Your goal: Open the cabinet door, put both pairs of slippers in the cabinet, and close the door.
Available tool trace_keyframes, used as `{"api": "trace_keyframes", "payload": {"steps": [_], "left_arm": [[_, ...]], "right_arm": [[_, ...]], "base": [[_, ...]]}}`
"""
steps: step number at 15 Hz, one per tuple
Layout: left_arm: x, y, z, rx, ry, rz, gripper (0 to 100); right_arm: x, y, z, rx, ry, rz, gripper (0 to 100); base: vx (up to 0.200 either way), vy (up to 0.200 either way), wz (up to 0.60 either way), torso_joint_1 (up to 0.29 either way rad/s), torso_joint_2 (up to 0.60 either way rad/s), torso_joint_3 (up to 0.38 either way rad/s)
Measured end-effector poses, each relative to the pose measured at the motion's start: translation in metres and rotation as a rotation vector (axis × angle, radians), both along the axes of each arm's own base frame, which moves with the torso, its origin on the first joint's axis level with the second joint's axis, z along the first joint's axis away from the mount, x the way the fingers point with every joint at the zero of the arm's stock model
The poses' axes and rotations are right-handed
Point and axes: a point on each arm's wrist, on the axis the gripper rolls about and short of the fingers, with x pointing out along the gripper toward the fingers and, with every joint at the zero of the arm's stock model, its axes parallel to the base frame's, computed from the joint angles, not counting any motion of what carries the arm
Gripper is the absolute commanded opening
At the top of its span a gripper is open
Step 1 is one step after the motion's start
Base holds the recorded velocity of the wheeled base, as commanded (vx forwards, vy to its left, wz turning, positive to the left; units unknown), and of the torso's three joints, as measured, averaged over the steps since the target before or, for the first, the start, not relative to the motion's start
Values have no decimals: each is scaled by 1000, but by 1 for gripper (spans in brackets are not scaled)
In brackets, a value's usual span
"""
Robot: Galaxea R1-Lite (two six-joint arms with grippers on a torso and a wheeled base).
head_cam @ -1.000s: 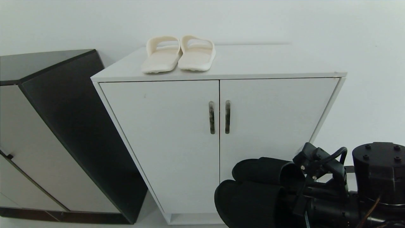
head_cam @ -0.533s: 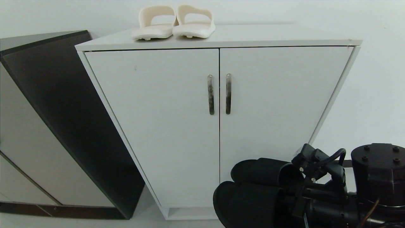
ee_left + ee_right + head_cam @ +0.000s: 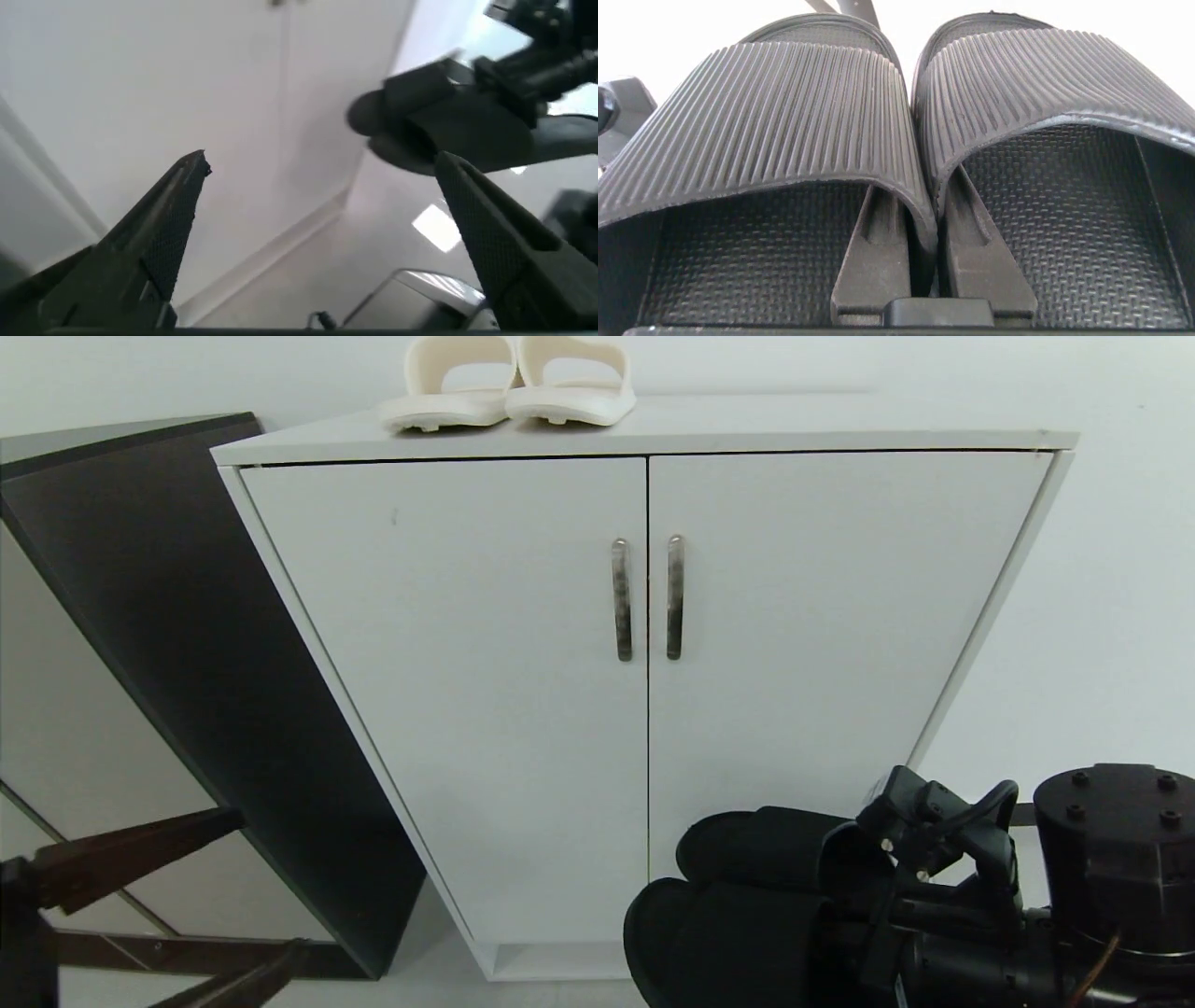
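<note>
The white cabinet (image 3: 523, 709) stands in front of me with both doors shut and two metal handles (image 3: 622, 600) side by side at the middle. A cream pair of slippers (image 3: 509, 392) lies on its top, left of centre. Low at the right, in front of the right door, my right gripper (image 3: 932, 257) is shut on the black pair of slippers (image 3: 738, 905), its fingers (image 3: 873, 266) pinching the two inner straps together. My left gripper (image 3: 271, 882) hangs open at the lower left with nothing between its fingers (image 3: 168, 233); the black slippers (image 3: 439, 107) lie beyond it.
A dark cabinet (image 3: 187, 644) with a pale front stands close against the white cabinet's left side. A plain white wall (image 3: 1120, 616) lies behind and to the right. Pale floor (image 3: 374, 271) shows below the cabinet's base.
The whole head view has shifted, so the cabinet sits higher in the picture. My open left gripper has come into view at the lower left. The right gripper still holds the black slippers.
</note>
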Motion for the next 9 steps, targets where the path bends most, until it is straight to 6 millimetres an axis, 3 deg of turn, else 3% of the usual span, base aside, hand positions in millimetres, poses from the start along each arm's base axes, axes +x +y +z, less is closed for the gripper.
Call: {"api": "trace_keyframes", "payload": {"steps": [5, 9], "left_arm": [[40, -50, 16, 17, 4, -168, 100], [85, -100, 35, -115, -39, -272, 100]], "right_arm": [[-1, 1, 0, 1, 0, 8, 0], [-1, 1, 0, 0, 2, 8, 0]], "base": [[0, 0, 0, 0, 0, 0], [0, 0, 0, 0, 0, 0]]}}
